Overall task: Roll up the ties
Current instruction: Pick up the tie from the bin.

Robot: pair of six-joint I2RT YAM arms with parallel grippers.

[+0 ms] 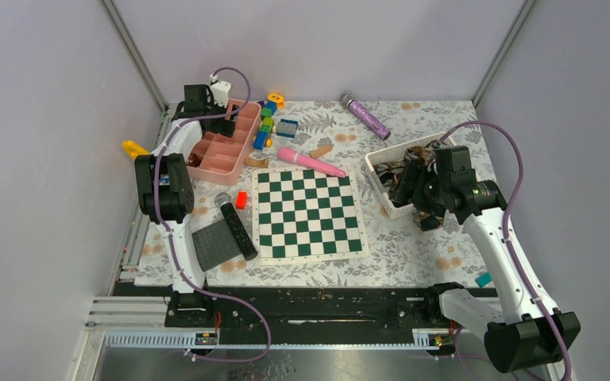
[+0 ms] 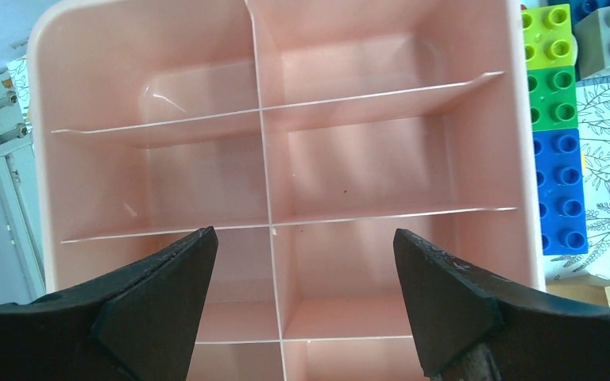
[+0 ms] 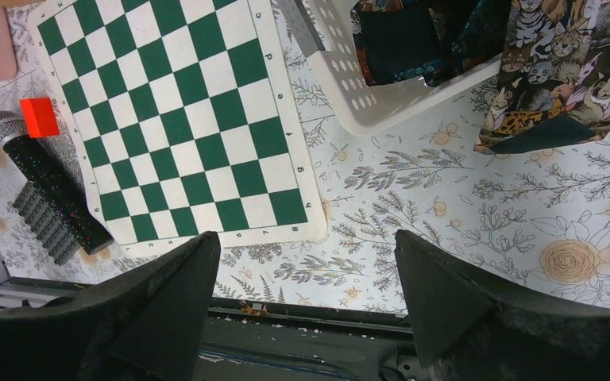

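Several dark patterned ties (image 1: 411, 163) lie bunched in a white perforated basket (image 1: 381, 163) at the right. One cat-print tie (image 3: 556, 71) hangs over the basket's (image 3: 365, 107) near wall onto the floral cloth. My right gripper (image 3: 306, 262) hovers open and empty above the cloth just in front of the basket; from above it (image 1: 404, 189) shows at the basket's near corner. My left gripper (image 2: 306, 254) stands open and empty over the pink divided tray (image 2: 270, 159) at the back left, whose compartments in this view hold nothing. A small dark brown lump (image 1: 193, 161) sits at the tray's near end.
A green-and-white chessboard mat (image 1: 307, 213) covers the middle. A black microphone (image 1: 234, 225), a red block (image 1: 241, 200) and a grey baseplate (image 1: 216, 244) lie left of it. Duplo bricks (image 1: 266, 123), a pink stick (image 1: 311, 162) and a purple glitter microphone (image 1: 365, 116) lie at the back.
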